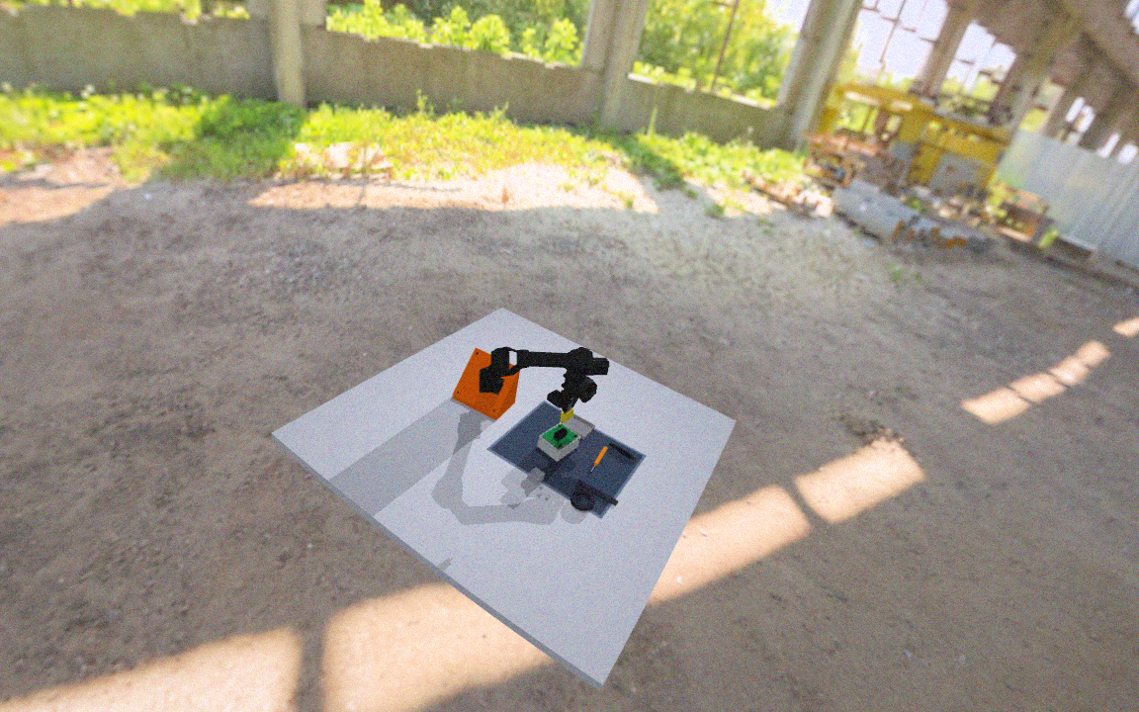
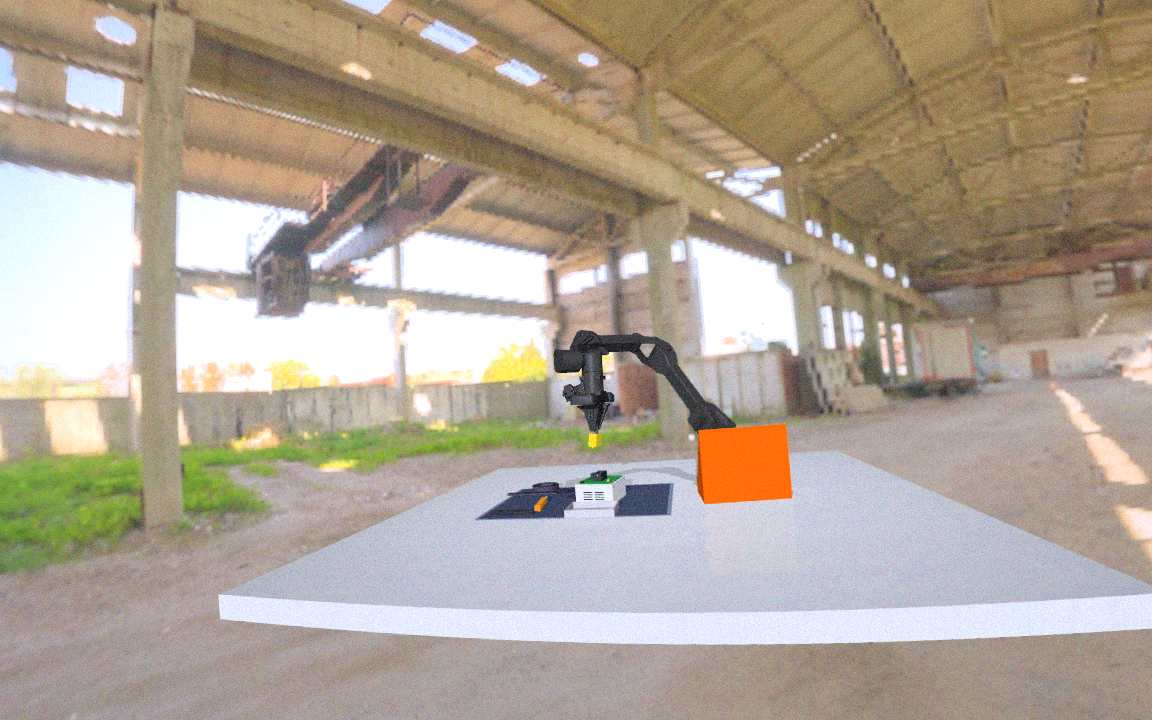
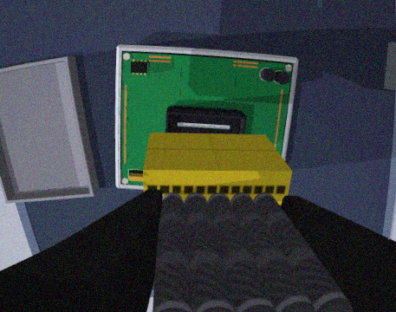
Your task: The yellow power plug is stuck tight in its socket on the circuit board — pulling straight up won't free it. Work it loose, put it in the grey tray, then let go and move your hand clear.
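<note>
My gripper point(image 1: 566, 409) point(image 2: 594, 434) point(image 3: 222, 208) is shut on the yellow plug point(image 1: 567, 415) point(image 2: 593, 441) point(image 3: 215, 156), with its dark cable bundle running back between the fingers in the wrist view. The plug hangs in the air above the green circuit board point(image 3: 150, 95), clear of the black socket point(image 1: 561, 433) point(image 2: 598, 474) point(image 3: 206, 116). The socket's slot shows uncovered in the wrist view. The grey tray point(image 2: 590, 513) point(image 3: 84, 134) lies beside the board's housing, left of it in the wrist view. Its visible inside is empty. The plug's underside is hidden.
The board's white housing point(image 1: 558, 449) point(image 2: 593, 495) stands on a dark blue mat point(image 1: 516, 442) point(image 2: 652, 501). An orange-handled tool point(image 1: 600, 455) point(image 2: 541, 504), a black tool point(image 1: 620, 450) and a round black object point(image 1: 581, 501) also lie there. The arm's orange base block point(image 1: 471, 388) point(image 2: 746, 463) stands behind.
</note>
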Action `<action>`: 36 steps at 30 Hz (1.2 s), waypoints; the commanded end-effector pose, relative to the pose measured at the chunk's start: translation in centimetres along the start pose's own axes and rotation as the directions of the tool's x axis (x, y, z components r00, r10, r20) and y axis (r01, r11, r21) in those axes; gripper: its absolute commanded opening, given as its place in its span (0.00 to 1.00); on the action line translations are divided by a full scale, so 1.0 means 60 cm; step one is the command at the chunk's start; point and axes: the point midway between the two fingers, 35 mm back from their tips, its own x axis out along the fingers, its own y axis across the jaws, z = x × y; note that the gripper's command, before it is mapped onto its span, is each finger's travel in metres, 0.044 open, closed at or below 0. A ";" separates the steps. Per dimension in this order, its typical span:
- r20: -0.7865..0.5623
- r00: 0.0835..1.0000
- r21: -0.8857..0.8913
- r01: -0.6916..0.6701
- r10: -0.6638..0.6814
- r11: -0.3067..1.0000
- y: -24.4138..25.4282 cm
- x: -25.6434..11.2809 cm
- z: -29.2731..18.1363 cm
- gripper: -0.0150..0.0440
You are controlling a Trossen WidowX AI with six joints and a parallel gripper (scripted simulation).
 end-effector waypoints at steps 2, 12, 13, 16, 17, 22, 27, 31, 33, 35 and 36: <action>-0.002 1.000 0.001 0.004 -0.004 1.000 0.005 0.009 0.000 0.25; -0.025 1.000 0.002 0.008 -0.008 1.000 0.048 0.061 -0.011 0.25; -0.027 1.000 0.002 0.008 -0.008 1.000 0.053 0.064 -0.012 0.25; -0.029 1.000 0.002 0.008 -0.008 1.000 0.069 0.069 -0.016 0.25; -0.029 1.000 0.002 0.008 -0.008 1.000 0.074 0.070 -0.017 0.25; -0.030 1.000 0.002 0.008 -0.007 1.000 0.099 0.072 -0.022 0.25; -0.031 1.000 0.003 0.007 -0.007 1.000 0.125 0.073 -0.027 0.25; -0.031 1.000 0.003 0.006 -0.006 1.000 0.146 0.073 -0.030 0.25; -0.031 1.000 0.003 0.006 -0.006 1.000 0.156 0.073 -0.032 0.25; -0.031 1.000 0.003 0.006 -0.006 1.000 0.166 0.073 -0.034 0.25; -0.031 1.000 0.003 0.005 -0.005 1.000 0.171 0.073 -0.035 0.25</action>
